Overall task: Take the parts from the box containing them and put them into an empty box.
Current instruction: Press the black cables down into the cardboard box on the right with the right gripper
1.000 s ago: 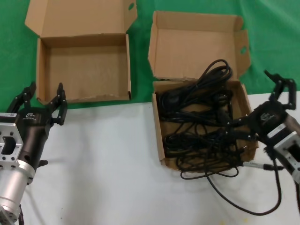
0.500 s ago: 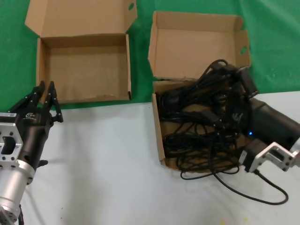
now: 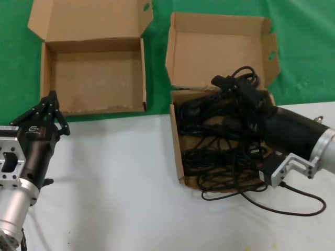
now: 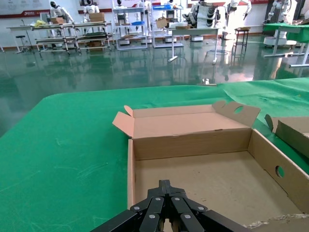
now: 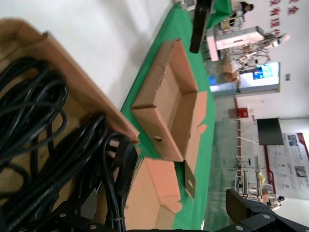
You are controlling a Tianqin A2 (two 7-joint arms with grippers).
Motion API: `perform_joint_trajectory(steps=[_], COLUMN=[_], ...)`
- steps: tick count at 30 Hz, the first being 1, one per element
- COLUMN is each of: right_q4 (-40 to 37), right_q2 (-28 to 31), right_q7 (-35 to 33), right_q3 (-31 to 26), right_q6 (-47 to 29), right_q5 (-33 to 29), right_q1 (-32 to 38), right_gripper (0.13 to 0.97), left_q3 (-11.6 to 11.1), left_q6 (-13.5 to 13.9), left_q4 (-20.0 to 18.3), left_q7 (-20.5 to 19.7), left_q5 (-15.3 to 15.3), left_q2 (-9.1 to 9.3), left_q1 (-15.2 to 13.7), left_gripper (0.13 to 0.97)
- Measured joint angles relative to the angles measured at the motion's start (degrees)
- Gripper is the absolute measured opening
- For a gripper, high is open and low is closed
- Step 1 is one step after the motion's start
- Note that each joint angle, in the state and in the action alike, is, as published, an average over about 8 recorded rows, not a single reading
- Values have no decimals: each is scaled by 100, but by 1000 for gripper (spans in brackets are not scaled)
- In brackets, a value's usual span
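The right gripper is reaching into the box containing them, spread around the parts beneath it. The left gripper, pressed together, is waiting beside the empty box.

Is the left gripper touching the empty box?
Cannot tell. In the head view the left gripper, shut, overlaps the empty box at its front wall; the left wrist view shows the fingertips against the tray, no plain contact or gap.
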Motion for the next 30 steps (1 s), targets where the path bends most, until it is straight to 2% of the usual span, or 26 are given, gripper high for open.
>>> perform_joint_trajectory(steps=[6,14,18,26,27,30], right_q4=[-101,-343,-462,-698,-725,-798], right_q2=[177,229,219,248,252,256], right_q7=[176,256,218,209,213,216], right_q3=[-354,-660,-755,-951,-973,-1027], right_q6=[276,548,638,784,799,840], right_q5=[-202,-204,-153,-163,-165,-162], right_q1=[237,488,573,721,741,792], right_gripper=[932,832,832,667,667,587], left_q3=[0,0,0,0,0,0], left_q6=[0,0,0,0,0,0], left_q4=[0,0,0,0,0,0], left_q7=[-1,-1,-1,-1,-1,-1], left_q5=[0,1,1,1,1,1], left_q2=[0,0,0,0,0,0], left_q1=[0,0,0,0,0,0], left_gripper=[147,145,145,145,145,145])
